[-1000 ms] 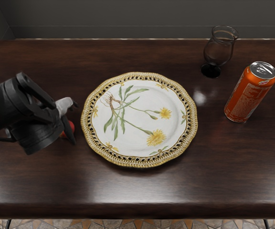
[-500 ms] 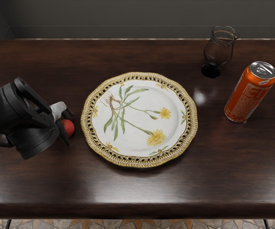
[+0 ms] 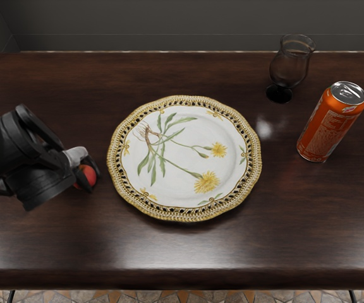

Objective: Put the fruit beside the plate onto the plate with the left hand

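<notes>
Left hand (image 3: pixel 79 165) - fingers curled round small red fruit (image 3: pixel 88 177), holding it low by table, not on plate. Plate (image 3: pixel 185 101) lies just past my fingertips, off to hand's right, near rim close beside fruit. Fruit looks round, no long axis to mind. Most of it hidden behind fingers and wrist - lifted or resting on table, can't tell. Right hand out of sight.
</notes>
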